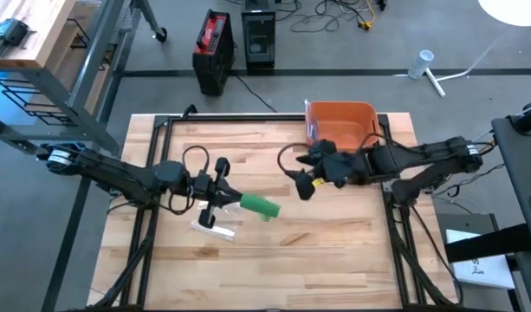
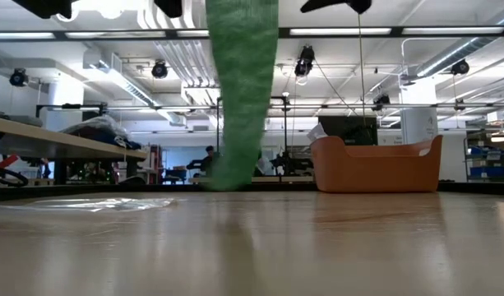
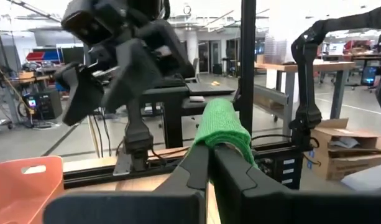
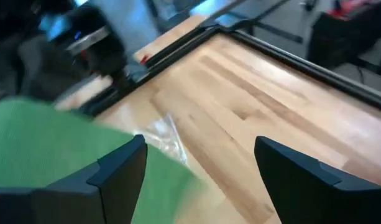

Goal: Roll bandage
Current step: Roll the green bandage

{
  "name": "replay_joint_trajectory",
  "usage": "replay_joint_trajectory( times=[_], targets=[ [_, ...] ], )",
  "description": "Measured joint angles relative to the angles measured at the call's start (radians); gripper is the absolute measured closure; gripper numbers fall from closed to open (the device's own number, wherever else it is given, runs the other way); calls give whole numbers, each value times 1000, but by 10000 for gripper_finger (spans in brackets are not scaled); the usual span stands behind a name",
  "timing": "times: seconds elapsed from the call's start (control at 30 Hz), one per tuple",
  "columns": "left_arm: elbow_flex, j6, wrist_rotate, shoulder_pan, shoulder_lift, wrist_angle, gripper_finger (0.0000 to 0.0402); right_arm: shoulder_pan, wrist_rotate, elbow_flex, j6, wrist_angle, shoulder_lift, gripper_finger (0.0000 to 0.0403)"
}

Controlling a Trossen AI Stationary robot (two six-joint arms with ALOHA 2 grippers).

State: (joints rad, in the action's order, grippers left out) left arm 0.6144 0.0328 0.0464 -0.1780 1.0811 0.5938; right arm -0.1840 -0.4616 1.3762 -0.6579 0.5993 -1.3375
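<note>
- Left gripper [image 1: 230, 201] is out over the middle of the wooden surface [image 1: 334, 251], clenched tight on one end of the green bandage [image 1: 260, 205]
- From the left wrist view, the two dark fingers [image 3: 230, 171] press together with the bandage [image 3: 222, 127] draped over their tips
- In the low view the bandage [image 2: 242, 90] hangs down as a long green strip, its lower end at or just above the surface; contact is unclear
- Right gripper [image 1: 305, 186] is just beside the bandage's far end, jaws spread wide, gripping nothing
- In the right wrist view the green cloth [image 4: 72, 158] sits near one finger [image 4: 119, 171], not between the pair
- A clear plastic wrapper [image 1: 211, 224] lies on the surface below the left gripper
- An orange bin [image 1: 340, 124] stands at the far edge behind the right arm
</note>
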Motion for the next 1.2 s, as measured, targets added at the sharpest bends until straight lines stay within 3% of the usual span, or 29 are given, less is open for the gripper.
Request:
replay_joint_trajectory(
  times=[0.07, 0.17, 0.37, 0.57, 0.8, 1.2],
  targets=[
    [0, -9, -5, 0, -1, 1, 401, 6, 65, 0, 158, -30, 1, 120],
    [0, -15, -6, 0, -11, 0, 401, -42, 68, 0, 325, -72, 1, 128],
    [0, -16, -77, 0, -60, 5, 401, -220, -128, -6, 510, -161, 0, 151],
    [0, -26, -153, 0, -79, 6, 401, -339, -271, -65, 690, -434, -72, 173],
    [0, -38, -172, 0, -65, 24, 401, -318, -397, -65, 745, -530, -147, 195],
    [0, -42, -171, 0, -65, 31, 401, -305, -377, -59, 780, -620, -170, 196]
  ],
)
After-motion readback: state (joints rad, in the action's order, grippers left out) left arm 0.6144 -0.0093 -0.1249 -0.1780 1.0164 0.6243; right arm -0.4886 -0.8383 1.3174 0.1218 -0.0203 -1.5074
